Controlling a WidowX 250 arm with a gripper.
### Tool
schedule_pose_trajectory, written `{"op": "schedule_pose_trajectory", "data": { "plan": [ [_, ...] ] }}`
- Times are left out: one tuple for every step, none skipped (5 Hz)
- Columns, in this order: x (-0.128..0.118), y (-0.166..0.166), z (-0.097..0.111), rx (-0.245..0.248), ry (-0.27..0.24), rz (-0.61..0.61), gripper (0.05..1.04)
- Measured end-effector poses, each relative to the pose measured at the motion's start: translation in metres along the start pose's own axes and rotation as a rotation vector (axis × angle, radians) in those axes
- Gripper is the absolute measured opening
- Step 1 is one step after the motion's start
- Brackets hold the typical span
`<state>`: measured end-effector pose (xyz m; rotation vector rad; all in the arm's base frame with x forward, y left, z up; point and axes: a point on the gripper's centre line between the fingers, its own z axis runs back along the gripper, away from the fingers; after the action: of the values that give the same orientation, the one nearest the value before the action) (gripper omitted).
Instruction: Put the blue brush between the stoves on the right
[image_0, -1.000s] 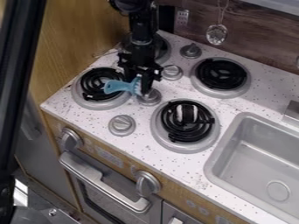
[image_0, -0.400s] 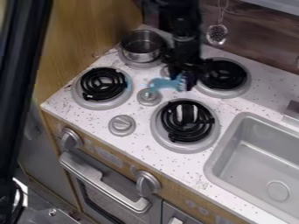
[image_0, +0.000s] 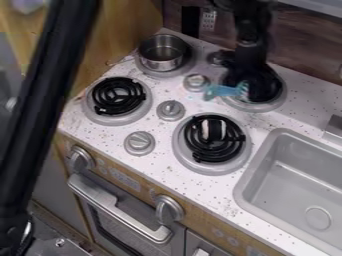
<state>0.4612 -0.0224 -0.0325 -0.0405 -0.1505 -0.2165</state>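
Over the back right burner (image_0: 270, 103) hangs the black gripper (image_0: 250, 90), which is shut on the blue brush (image_0: 224, 91). The brush's bristle end is at the gripper, and its handle points left over the white counter, just right of a grey knob. Nearer the front, the other right-hand stove burner (image_0: 212, 137) has black coils and a pale patch on them. From this view I cannot tell how high the brush is above the surface.
A metal pot (image_0: 162, 52) stands on the back left burner. The front left burner (image_0: 118, 100) and several grey knobs are left of the right-hand burners. A sink (image_0: 297, 185) lies at the right. A dark bar (image_0: 50, 95) crosses the left side.
With the blue brush in its hold, the gripper has moved right, from between the left burners and the knobs to the back right burner. The pot has come into full view.
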Motion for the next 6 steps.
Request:
{"op": "schedule_pose_trajectory", "data": {
  "plan": [
    [0.002,0.010,-0.010,0.038,0.044,0.044,0.505],
    [-0.010,0.032,-0.020,0.075,0.100,0.110,0.548],
    [-0.024,0.056,-0.022,0.060,0.125,0.169,0.851],
    [-0.037,0.046,-0.033,0.018,0.147,0.132,1.009],
    [-0.037,0.036,0.000,0.004,0.091,0.126,1.002],
    [-0.044,0.027,0.041,0.003,0.062,0.123,1.000]
  ]
}}
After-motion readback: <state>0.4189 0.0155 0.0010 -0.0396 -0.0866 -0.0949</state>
